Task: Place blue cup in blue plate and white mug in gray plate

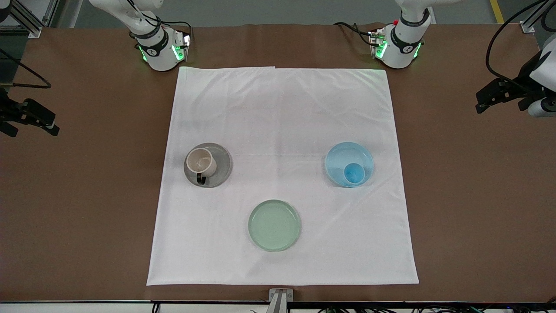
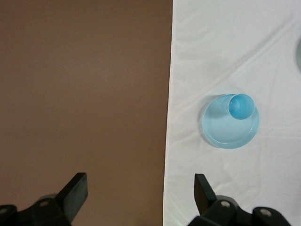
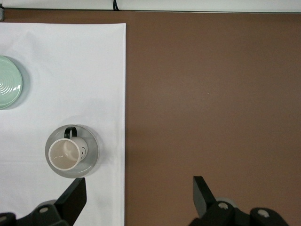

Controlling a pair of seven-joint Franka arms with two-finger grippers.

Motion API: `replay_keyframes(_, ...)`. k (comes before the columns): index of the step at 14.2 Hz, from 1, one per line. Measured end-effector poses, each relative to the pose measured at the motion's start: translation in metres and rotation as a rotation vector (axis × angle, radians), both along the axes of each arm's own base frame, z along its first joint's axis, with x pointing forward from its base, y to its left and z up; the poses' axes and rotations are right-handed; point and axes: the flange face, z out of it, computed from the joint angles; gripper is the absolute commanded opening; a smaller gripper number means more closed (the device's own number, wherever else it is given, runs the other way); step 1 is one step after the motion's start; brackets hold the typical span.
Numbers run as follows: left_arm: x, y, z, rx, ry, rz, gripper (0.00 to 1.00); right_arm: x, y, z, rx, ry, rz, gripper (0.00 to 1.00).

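Note:
The white mug with its black handle stands upright on the gray plate, toward the right arm's end of the cloth. The blue cup stands upright in the blue plate, toward the left arm's end. My left gripper is open and empty over the bare brown table off the cloth's edge. My right gripper is open and empty over the brown table at the other end. The left wrist view shows the blue cup in the blue plate. The right wrist view shows the mug on the gray plate.
A pale green plate lies empty on the white cloth, nearer the front camera than the other two plates; it also shows in the right wrist view. The brown table surrounds the cloth.

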Motion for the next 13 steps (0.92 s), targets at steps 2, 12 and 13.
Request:
replay_keyframes(2,-0.0003,-0.0083,-0.0004,-0.017,-0.001,-0.013,1.0,0.0,0.0,0.0004,0.0,0.0,0.0,1.0)
replay_keyframes(12,-0.001,-0.0136,-0.0075,-0.02,0.014,-0.022,1.0,0.0001,0.0,0.0002,0.0,0.0,0.0,1.0)
replay_keyframes(13,-0.0012,-0.015,-0.0075,-0.02,0.014,-0.025,1.0,0.0001,0.0001,0.0002,0.0,0.0,0.0,1.0)
